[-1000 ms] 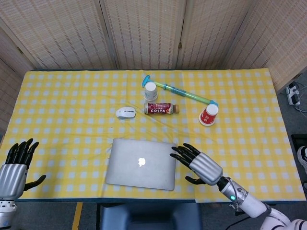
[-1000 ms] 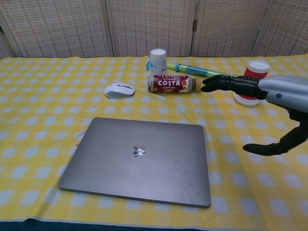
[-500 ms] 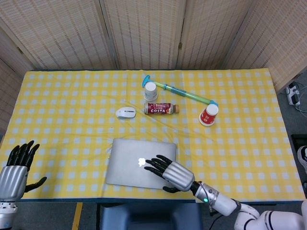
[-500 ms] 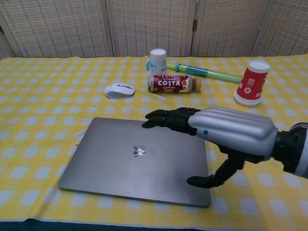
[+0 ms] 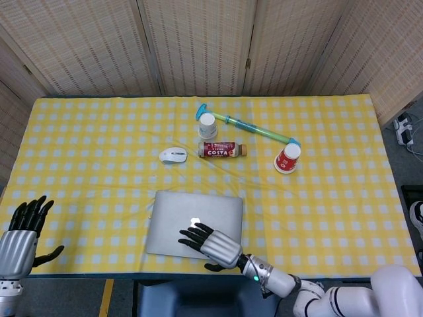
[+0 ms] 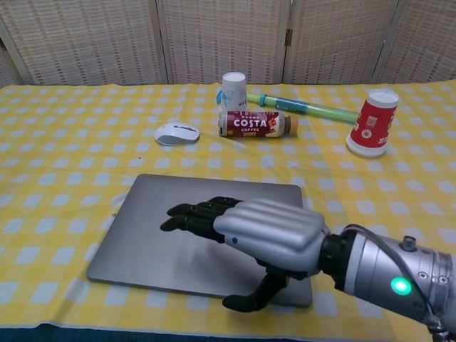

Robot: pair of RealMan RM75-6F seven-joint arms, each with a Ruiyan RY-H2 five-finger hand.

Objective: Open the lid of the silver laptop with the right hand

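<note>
- Silver laptop (image 5: pixel 194 224), lid shut and flat, lies on a yellow-and-white checked tablecloth (image 5: pixel 86 145) near the table's front edge, at about 6 o'clock from the table's middle.
- From the chest view, the right hand (image 6: pixel 246 231) is over the laptop's near right part, palm down, with dark fingers (image 6: pixel 191 216) stretched out and a little apart across the lid. Its thumb hangs down at the lid's front edge. It grips nothing; whether the fingers touch the lid cannot be told.
- From the head view, the left hand (image 5: pixel 18 236) sits at the table's front left corner, around 8 o'clock, well apart from the laptop, fingers spread and empty.
- A white computer mouse (image 5: pixel 174 156) rests at 12 o'clock from the laptop.
- A Costa coffee bottle (image 5: pixel 221 150) lies on its side just to the right of the mouse.
- A white paper cup (image 5: pixel 207 124) stands upside down behind the bottle, at 11 o'clock from it.
- A long green-and-blue tube (image 5: pixel 251 129) lies slantwise behind the bottle, one end beside the white cup.
- A red paper cup (image 5: pixel 287 158) stands upside down at 3 o'clock from the bottle, by the tube's other end.
</note>
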